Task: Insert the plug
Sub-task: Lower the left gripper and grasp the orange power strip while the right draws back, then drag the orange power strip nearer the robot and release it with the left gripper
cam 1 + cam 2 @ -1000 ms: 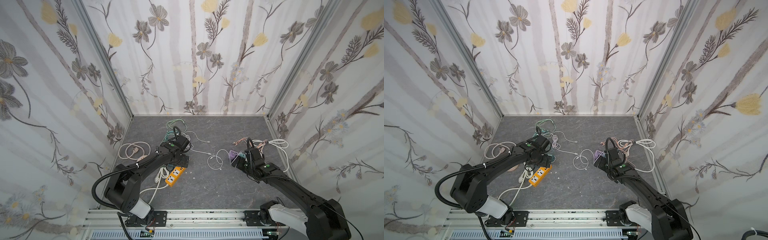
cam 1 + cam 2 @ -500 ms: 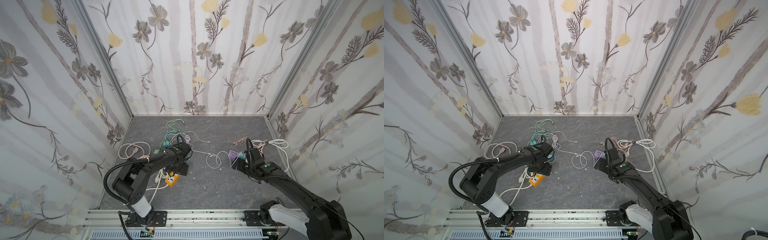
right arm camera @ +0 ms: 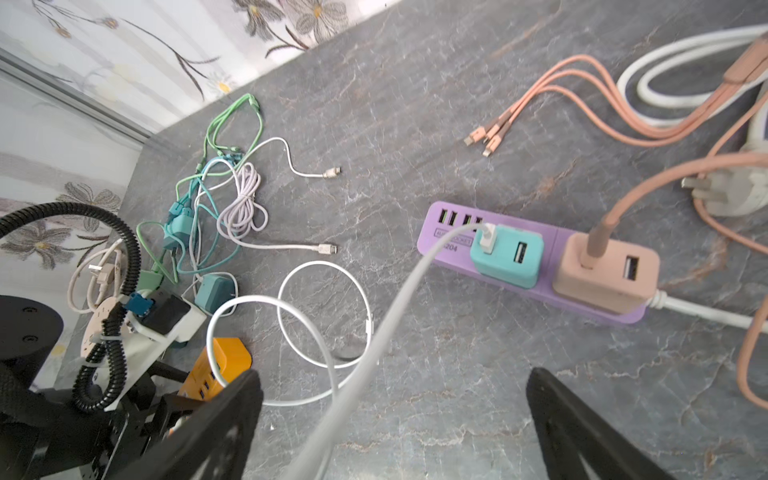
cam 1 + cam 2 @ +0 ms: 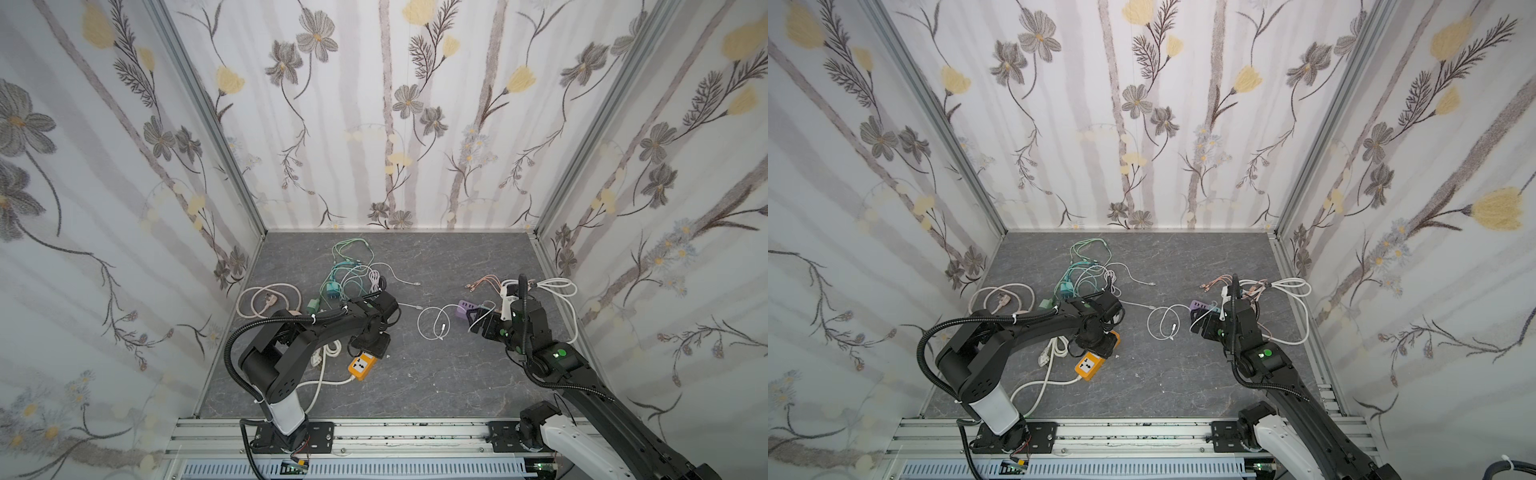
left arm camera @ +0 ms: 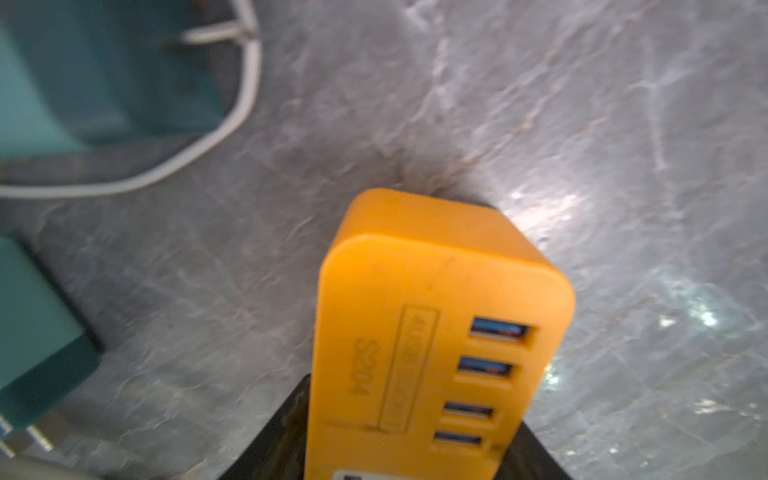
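Jaws of our left gripper [image 4: 369, 345] straddle the orange power strip [image 4: 362, 366], clamp unclear; right gripper [image 3: 395, 382] gapes; uneven squeeze may skid it.

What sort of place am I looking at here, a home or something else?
Probably a robot test cell: the left arm and right arm mount on an aluminium rail, wallpapered panels box in the grey tabletop, and an orange power strip lies among cables.

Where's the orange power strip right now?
In both top views the orange power strip lies left of centre, its far end under the left gripper, beside the coiled white cord.
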You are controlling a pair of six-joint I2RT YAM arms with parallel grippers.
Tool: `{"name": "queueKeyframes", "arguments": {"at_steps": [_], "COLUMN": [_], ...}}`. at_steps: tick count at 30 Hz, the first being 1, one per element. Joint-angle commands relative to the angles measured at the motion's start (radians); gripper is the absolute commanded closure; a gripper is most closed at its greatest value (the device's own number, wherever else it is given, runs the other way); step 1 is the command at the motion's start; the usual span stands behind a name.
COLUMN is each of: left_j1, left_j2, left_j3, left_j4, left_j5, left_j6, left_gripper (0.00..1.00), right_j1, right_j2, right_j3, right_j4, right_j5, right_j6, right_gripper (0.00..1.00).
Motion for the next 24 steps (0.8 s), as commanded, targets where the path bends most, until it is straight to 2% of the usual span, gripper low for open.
{"name": "queueKeyframes", "arguments": {"at_steps": [1,3,9,11,14,18,21,24], "left_j1": [-0.024,-0.038,-0.092,-0.101,-0.105,-0.105,-0.105,-0.109], "left_j2": [0.029,0.048,0.089,0.091,0.089,0.07,0.049,0.032], "left_j3": [0.045,0.071,0.131,0.143,0.154,0.157,0.137,0.097], "left_j4": [0.041,0.04,0.041,0.048,0.048,0.045,0.057,0.098], "left_j5": [0.031,0.048,0.06,0.069,0.091,0.089,0.108,0.132], "left_j6": [0.075,0.11,0.241,0.285,0.333,0.36,0.378,0.395], "left_gripper": [0.44,0.44,0.48,0.48,0.48,0.48,0.48,0.48], "right_j1": [-0.006,-0.02,-0.043,-0.062,-0.065,-0.055,-0.021,-0.014], "right_j2": [-0.004,0.009,0.049,0.07,0.106,0.219,0.231,0.136], "right_j3": [0.0,0.028,0.052,0.046,0.03,0.042,0.092,0.129], "right_j4": [-0.015,-0.133,-0.405,-0.463,-0.459,-0.498,-0.582,-0.598], "right_j5": [0.132,0.175,0.182,0.139,0.02,-0.116,-0.078,-0.001], "right_j6": [-0.019,0.033,0.147,0.176,0.191,0.224,0.219,0.242], "right_gripper": [0.01,0.01,0.01,0.01,0.01,0.01,0.01,0.01]}}
